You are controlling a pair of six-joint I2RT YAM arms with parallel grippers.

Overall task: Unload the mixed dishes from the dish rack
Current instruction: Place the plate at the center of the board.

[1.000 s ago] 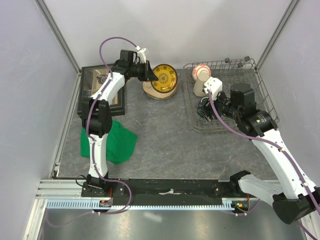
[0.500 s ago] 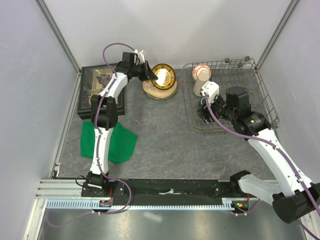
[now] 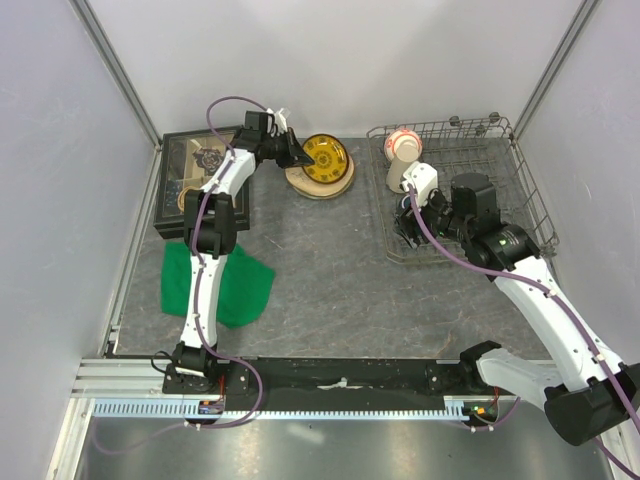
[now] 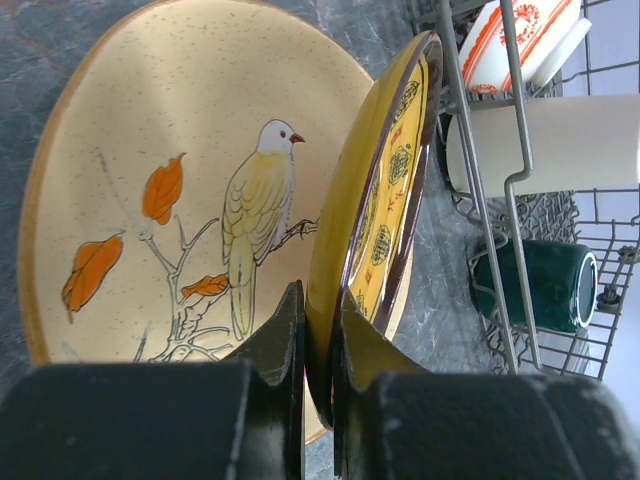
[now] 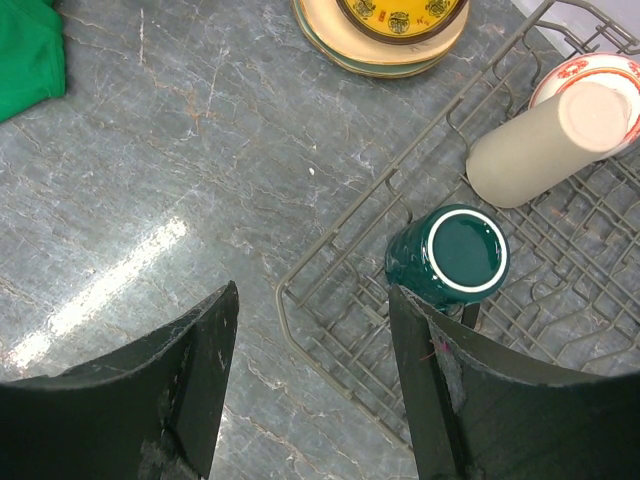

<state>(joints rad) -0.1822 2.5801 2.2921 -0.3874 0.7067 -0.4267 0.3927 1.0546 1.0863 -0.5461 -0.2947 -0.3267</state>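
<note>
My left gripper (image 3: 290, 152) is shut on the rim of a yellow patterned plate (image 3: 327, 156), holding it tilted on edge over a stack of tan plates (image 3: 320, 182). In the left wrist view the fingers (image 4: 285, 330) pinch the yellow plate (image 4: 385, 200) above a cream bird plate (image 4: 170, 180). My right gripper (image 3: 412, 215) is open and empty over the near-left corner of the grey wire dish rack (image 3: 500, 130). The rack holds a dark green mug (image 5: 448, 256), a beige cup (image 5: 545, 145) and a red-and-white bowl (image 5: 590, 85). The mug sits just beyond my right gripper (image 5: 315, 300).
A black box with a glass lid (image 3: 200, 180) stands at the back left. A green cloth (image 3: 225, 285) lies in front of it and shows in the right wrist view (image 5: 25, 50). Grey walls close in the table.
My left wrist has turned and moved down with the yellow plate, still over the stack. My right gripper has moved a little toward the rack's corner.
</note>
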